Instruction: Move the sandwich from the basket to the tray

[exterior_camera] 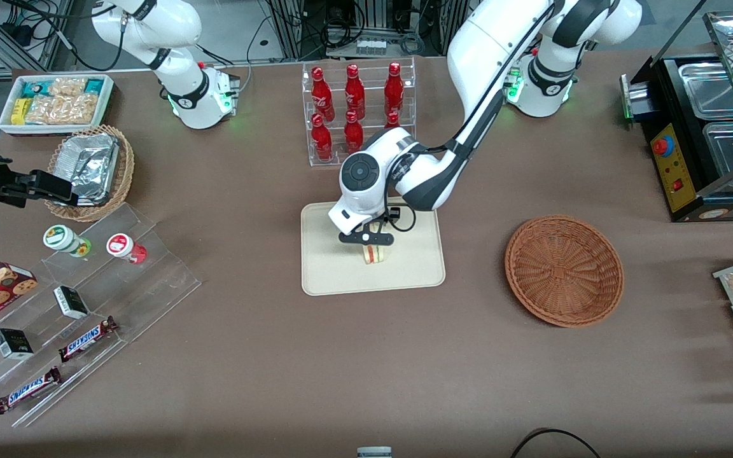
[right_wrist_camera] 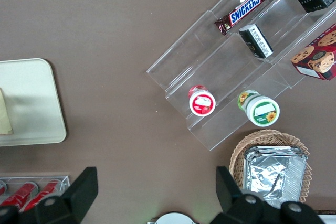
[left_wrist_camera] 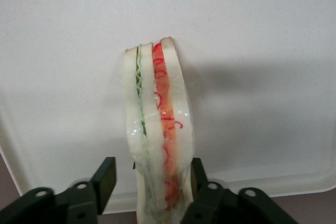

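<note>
The sandwich (exterior_camera: 374, 253) stands on edge on the cream tray (exterior_camera: 335, 280), near the tray's middle. Its white bread with green and red-orange layers (left_wrist_camera: 157, 129) rises between my gripper's black fingers. My gripper (exterior_camera: 369, 240) hangs directly over it, open (left_wrist_camera: 152, 170): one finger (left_wrist_camera: 106, 174) stands apart from the bread with a visible gap, the other (left_wrist_camera: 198, 174) lies against the wrapper. The reddish-brown wicker basket (exterior_camera: 564, 270) sits beside the tray toward the working arm's end of the table, with nothing in it. The parked wrist view catches the tray's corner (right_wrist_camera: 31, 98) and a sliver of the sandwich (right_wrist_camera: 4, 114).
A clear rack of red bottles (exterior_camera: 357, 108) stands just farther from the front camera than the tray. Toward the parked arm's end are an acrylic stepped display (exterior_camera: 86, 299), a tan basket with a foil container (exterior_camera: 93, 168) and a white snack bin (exterior_camera: 55, 102). A black food warmer (exterior_camera: 704, 127) stands at the working arm's end.
</note>
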### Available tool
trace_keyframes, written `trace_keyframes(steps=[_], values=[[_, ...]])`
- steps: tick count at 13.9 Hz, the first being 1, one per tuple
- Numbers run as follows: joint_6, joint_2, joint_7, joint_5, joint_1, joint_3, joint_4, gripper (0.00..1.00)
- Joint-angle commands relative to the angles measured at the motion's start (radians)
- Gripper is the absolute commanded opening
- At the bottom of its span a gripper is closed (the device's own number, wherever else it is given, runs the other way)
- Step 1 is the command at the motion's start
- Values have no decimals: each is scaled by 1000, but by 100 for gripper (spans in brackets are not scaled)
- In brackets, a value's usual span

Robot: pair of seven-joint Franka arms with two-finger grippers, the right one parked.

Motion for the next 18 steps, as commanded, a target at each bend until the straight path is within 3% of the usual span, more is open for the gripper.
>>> trace_keyframes(steps=[1,4,10,13,18], values=[[-42,-53,-8,-15,0,10,11,100],[-82,-130,-111,-12,31,24,16,100],[-226,-314,-115,-12,153,24,16,100],[-334,-386,-92,4,245,24,14,100],[-472,-488,113,7,397,27,14,100]])
